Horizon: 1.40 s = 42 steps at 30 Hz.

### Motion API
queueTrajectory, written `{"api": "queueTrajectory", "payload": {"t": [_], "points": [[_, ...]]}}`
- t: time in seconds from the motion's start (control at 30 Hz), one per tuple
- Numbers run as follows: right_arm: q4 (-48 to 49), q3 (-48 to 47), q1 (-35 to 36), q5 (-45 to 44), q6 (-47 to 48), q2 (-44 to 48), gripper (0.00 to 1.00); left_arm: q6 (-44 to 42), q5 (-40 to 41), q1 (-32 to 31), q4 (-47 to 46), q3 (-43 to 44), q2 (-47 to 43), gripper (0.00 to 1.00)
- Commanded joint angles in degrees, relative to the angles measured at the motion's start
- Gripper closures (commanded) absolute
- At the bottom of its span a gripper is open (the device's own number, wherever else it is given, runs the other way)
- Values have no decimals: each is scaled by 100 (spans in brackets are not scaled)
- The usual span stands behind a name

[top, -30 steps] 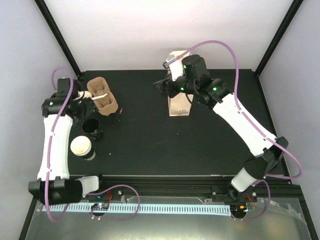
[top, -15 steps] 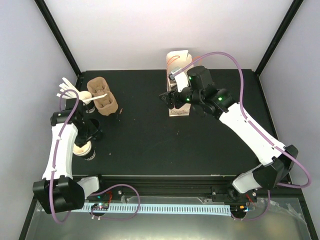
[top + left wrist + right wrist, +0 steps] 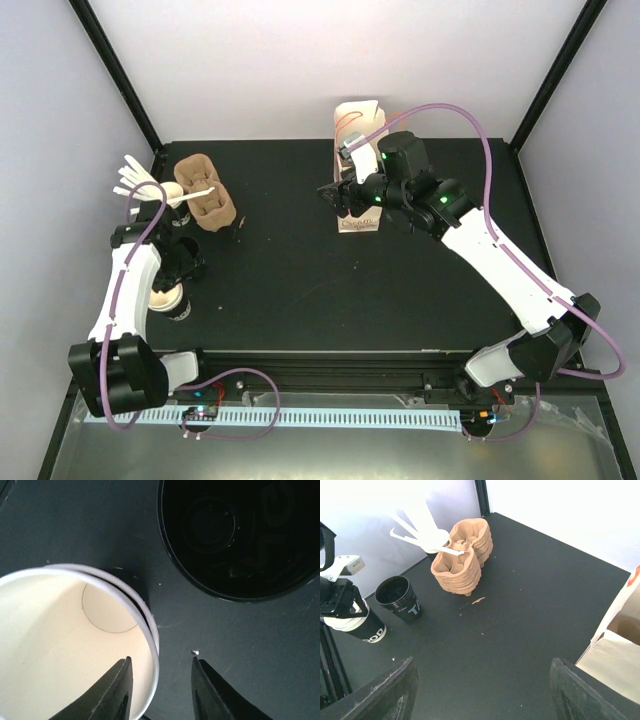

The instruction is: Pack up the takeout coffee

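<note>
Tan-inside coffee cup (image 3: 65, 630) sits near-left on the table (image 3: 300, 290). Left arm's folded down over it, left gripper (image 3: 161, 680) loosely straddling the rim, not pinching. Right arm stretches far-centre by the paper bag (image 3: 358, 118), right gripper (image 3: 482, 680) spread wide, holding nothing.

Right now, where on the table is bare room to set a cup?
Bare: the middle of the table, between the pulp carriers and the paper bag. Crowded: the left side, black cup and tan-lined cup beside the carriers.
</note>
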State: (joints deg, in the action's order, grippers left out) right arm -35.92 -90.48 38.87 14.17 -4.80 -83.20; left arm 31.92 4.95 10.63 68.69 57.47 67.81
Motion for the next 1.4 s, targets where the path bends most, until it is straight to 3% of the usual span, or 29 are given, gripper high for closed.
{"api": "queueTrajectory", "payload": {"t": [0.0, 0.13, 0.3, 0.4, 0.8, 0.93, 1.17, 1.37], "points": [[128, -127, 15, 103, 92, 18, 26, -190, -5, 131, -249, -63, 176, 70], [114, -171, 13, 121, 102, 1, 26, -226, -101, 186, -235, -69, 259, 82], [131, -197, 15, 132, 68, -6, 26, -297, -160, 203, -231, -95, 257, 86], [131, -186, 7, 138, 52, -3, 26, -339, -153, 211, -137, -36, 284, 98], [180, -69, 15, 368, -20, -57, 26, -141, 167, 207, 1357, 1552, 259, 98], [286, 14, 14, 616, -66, -169, 26, -123, -567, 205, 1468, 1650, 176, 98], [824, 157, 61, 1322, -615, -753, 26, -114, -2651, 208, 475, 775, -146, 98], [1384, 315, 529, 1972, -1196, -1444, 25, -29, -3989, 202, -161, 214, -272, 97]]}}
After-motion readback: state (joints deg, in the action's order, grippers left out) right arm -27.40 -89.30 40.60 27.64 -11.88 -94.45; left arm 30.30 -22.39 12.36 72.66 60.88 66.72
